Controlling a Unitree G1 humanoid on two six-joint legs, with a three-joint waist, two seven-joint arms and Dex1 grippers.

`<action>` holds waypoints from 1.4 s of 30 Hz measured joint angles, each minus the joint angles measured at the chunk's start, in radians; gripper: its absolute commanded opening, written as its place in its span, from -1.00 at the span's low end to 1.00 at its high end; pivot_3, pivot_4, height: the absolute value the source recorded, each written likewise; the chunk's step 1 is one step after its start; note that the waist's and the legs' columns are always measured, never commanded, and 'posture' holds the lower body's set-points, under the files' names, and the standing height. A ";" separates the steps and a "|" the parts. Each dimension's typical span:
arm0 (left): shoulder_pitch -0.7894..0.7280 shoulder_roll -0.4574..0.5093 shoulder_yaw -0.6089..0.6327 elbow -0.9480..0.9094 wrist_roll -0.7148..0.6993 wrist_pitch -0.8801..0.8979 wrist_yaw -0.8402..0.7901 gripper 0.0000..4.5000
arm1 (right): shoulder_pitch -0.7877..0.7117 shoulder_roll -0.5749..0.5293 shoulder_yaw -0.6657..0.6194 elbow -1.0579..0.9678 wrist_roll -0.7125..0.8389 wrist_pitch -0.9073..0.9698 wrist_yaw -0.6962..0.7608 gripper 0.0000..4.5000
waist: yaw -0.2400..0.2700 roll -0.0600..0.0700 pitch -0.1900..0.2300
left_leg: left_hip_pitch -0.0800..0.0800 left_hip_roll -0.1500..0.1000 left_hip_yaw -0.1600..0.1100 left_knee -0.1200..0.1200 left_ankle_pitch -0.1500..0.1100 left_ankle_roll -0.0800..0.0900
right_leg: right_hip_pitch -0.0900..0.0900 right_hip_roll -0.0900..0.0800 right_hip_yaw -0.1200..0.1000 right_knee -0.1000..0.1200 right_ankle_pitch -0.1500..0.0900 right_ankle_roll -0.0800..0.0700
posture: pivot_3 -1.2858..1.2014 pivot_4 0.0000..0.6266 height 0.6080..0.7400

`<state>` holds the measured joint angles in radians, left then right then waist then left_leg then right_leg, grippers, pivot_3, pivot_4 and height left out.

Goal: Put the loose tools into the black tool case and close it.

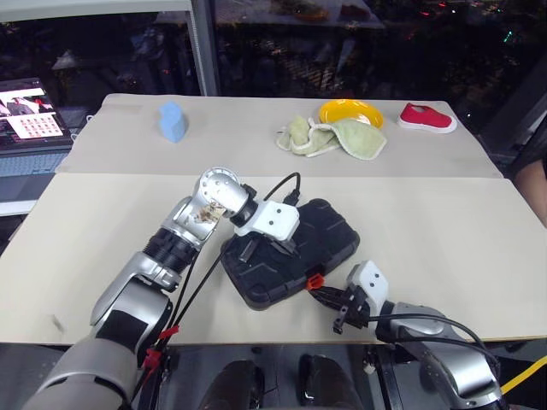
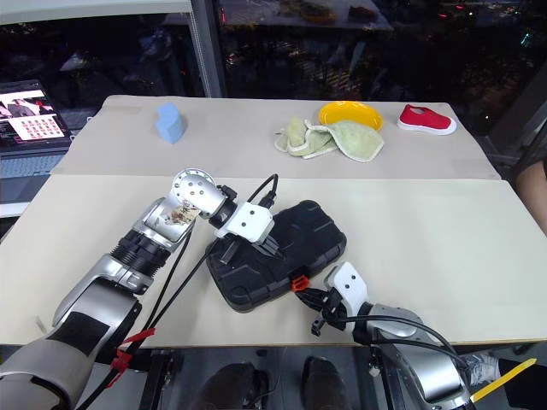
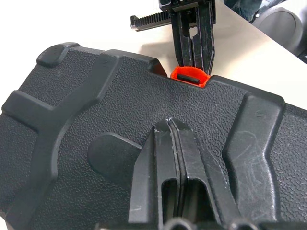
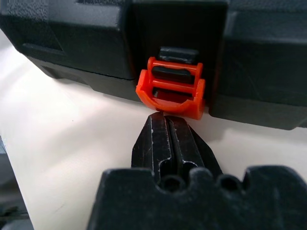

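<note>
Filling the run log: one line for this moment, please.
black tool case: lid down | left gripper: shut, on lid | right gripper: shut, at orange latch

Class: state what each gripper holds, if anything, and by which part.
Nothing is held. The left gripper rests shut on the ribbed lid of the closed black plastic tool case; the right gripper, shut, points at its small orange latch.

Blue sponge (image 1: 173, 120), green cloth (image 1: 333, 137), yellow plate (image 1: 351, 112), red shoe (image 1: 426, 118), laptop (image 1: 30, 111) beyond

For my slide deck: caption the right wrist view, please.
Shut right gripper poised at the orange latch of the closed black tool case.
</note>
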<state>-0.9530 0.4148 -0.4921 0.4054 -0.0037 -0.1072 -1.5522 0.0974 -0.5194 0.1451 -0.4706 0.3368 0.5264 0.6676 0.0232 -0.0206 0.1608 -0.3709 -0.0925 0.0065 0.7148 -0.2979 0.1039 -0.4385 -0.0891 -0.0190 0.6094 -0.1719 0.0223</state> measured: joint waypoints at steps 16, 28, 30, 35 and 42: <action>-0.004 -0.022 -0.001 0.019 0.005 -0.017 0.009 -1.00 | 0.200 0.029 -0.135 -0.250 0.087 0.132 -0.150 0.11 | 0.014 0.001 0.000 | -0.001 0.000 0.000 -0.001 -0.001 0.000 | 0.000 0.000 0.000 -0.001 -0.002 0.002 | 0.03 -0.52 0.88; -0.036 -0.027 -0.001 0.082 0.017 -0.056 -0.011 -1.00 | 0.123 0.153 -0.100 -0.206 0.106 0.136 -0.233 0.11 | -0.007 0.001 0.000 | 0.001 0.000 0.000 -0.001 0.000 0.000 | 0.001 0.000 0.000 0.000 -0.002 0.003 | 0.03 -0.52 0.88; -0.041 -0.027 -0.001 0.088 0.019 -0.064 -0.013 -1.00 | 0.120 0.154 -0.091 -0.205 0.102 0.135 -0.235 0.11 | -0.013 0.001 0.000 | 0.001 0.001 0.000 -0.001 0.000 0.000 | 0.001 0.000 0.000 0.000 -0.002 0.003 | 0.03 -0.52 0.88; -0.050 -0.027 0.000 0.096 0.020 -0.069 -0.012 -1.00 | 0.120 0.153 -0.083 -0.205 0.101 0.134 -0.235 0.11 | -0.015 0.001 0.000 | 0.001 0.001 0.000 -0.001 0.002 0.003 | 0.000 0.001 0.000 0.000 -0.002 0.003 | 0.03 -0.52 0.88; -0.044 -0.028 -0.001 0.077 0.019 -0.069 -0.006 -1.00 | 0.136 0.113 -0.050 -0.206 0.107 0.159 -0.224 0.11 | -0.011 0.001 0.000 | 0.000 0.001 0.000 -0.002 0.001 0.004 | -0.001 0.001 0.000 -0.001 -0.002 0.003 | 0.03 -0.52 0.88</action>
<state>-0.9973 0.3864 -0.4928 0.4824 0.0158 -0.1757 -1.5585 0.2337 -0.4067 0.0956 -0.6762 0.4437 0.6852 0.4439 0.0120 -0.0197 0.1606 -0.3708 -0.0918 0.0063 0.7128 -0.2971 0.1084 -0.4392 -0.0884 -0.0186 0.6084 -0.1739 0.0251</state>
